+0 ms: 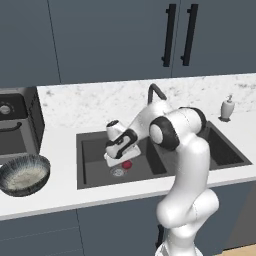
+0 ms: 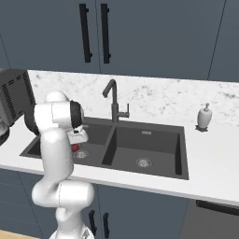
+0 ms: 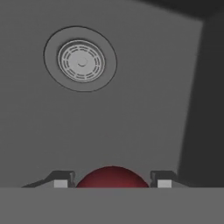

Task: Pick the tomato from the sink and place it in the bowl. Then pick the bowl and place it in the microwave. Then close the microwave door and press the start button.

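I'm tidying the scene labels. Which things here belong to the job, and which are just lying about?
Job: tomato between the tool's fingers; sink; bowl on the counter; microwave.

Lying about: soap dispenser; tap; cabinet doors.

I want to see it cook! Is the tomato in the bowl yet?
No. The tomato is still in the sink, between the gripper fingertips. The bowl sits on the counter, apparently empty.

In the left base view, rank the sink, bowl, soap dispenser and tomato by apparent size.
1. sink
2. bowl, though it sits nearer the camera than the rest
3. soap dispenser
4. tomato, partly hidden under the gripper
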### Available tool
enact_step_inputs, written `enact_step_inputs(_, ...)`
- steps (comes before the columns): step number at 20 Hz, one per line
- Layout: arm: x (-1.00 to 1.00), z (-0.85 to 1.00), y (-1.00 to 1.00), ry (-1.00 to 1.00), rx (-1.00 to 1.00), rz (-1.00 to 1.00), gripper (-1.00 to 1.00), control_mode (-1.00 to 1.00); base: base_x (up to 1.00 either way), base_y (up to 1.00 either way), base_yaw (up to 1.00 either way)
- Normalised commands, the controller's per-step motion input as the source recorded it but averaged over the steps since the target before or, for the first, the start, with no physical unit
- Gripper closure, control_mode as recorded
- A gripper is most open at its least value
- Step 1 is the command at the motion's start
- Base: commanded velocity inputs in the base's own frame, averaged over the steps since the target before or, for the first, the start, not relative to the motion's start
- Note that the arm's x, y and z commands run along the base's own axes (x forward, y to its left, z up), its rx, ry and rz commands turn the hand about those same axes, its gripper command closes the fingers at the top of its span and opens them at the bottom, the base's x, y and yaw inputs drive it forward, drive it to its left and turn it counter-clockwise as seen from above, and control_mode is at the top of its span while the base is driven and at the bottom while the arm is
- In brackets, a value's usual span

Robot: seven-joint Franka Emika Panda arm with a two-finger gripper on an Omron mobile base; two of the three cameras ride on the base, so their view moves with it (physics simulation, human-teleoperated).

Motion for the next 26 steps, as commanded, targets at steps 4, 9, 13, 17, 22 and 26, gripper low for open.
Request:
enact_step_inputs(4, -0.87, 1.0, 0.46, -0.04, 0.03, 0.14, 1.0, -1.0, 0.0, 0.0, 0.0)
enact_step_inputs(9, -0.65, 1.0, 0.33, -0.03, 0.02, 0.13, 1.0, -1.0, 0.0, 0.0, 0.0)
enact_step_inputs(13, -0.6, 1.0, 0.11, 0.0, 0.06, 0.15, 1.0, -1.0, 0.0, 0.0, 0.0)
enact_step_inputs(17, -0.69, 1.0, 0.24, -0.02, 0.14, 0.27, 1.0, -1.0, 0.0, 0.0, 0.0)
enact_step_inputs(22, -0.5, 0.9, 0.22, -0.01, 0.24, 0.48, 1.0, -1.0, 0.0, 0.0, 0.0)
enact_step_inputs(26, -0.15, 0.62, 0.8, 0.0, 0.19, 0.45, 1.0, -1.0, 0.0, 0.0, 0.0)
